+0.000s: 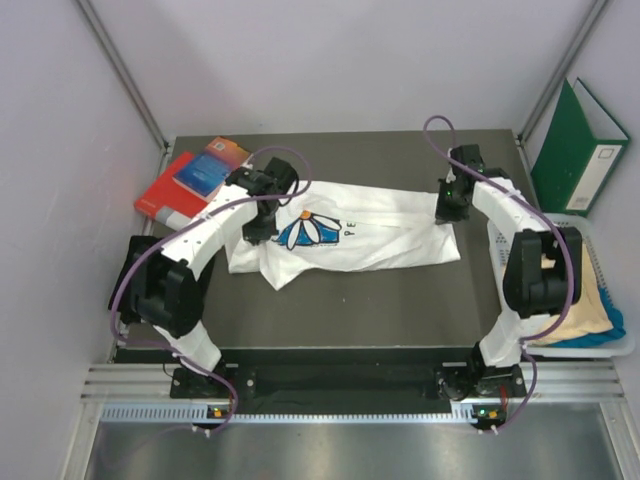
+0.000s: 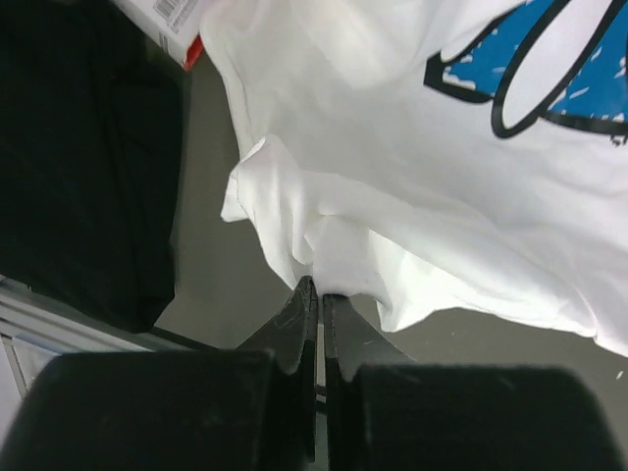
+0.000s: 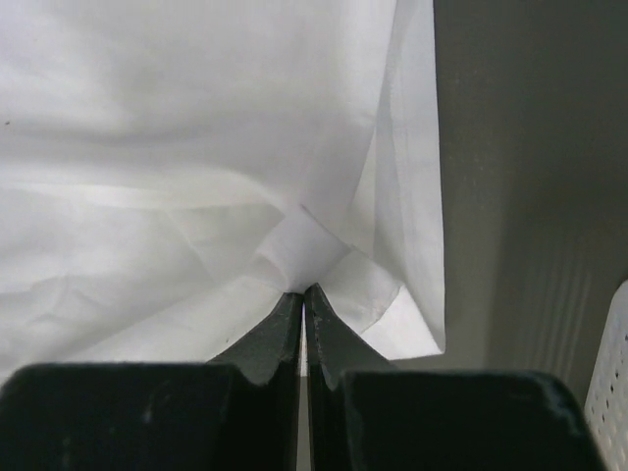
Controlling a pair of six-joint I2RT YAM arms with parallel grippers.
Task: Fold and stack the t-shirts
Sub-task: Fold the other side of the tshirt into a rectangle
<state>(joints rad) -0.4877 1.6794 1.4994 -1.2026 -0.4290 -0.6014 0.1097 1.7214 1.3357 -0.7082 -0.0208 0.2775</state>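
A white t-shirt (image 1: 370, 235) with a white-petalled daisy print (image 1: 308, 230) on a blue ground lies stretched sideways across the middle of the dark table. My left gripper (image 1: 260, 228) is shut on a bunched fold at the shirt's left end, seen pinched in the left wrist view (image 2: 317, 285). My right gripper (image 1: 447, 212) is shut on cloth near the shirt's right hem, seen pinched in the right wrist view (image 3: 302, 290). More t-shirts, pale yellow (image 1: 590, 300) and blue (image 1: 608, 330), lie in the basket at the right.
Red and blue books (image 1: 195, 180) lie at the table's back left, close to the left gripper. A white mesh basket (image 1: 600, 255) stands off the right edge. A green binder (image 1: 580, 145) leans on the right wall.
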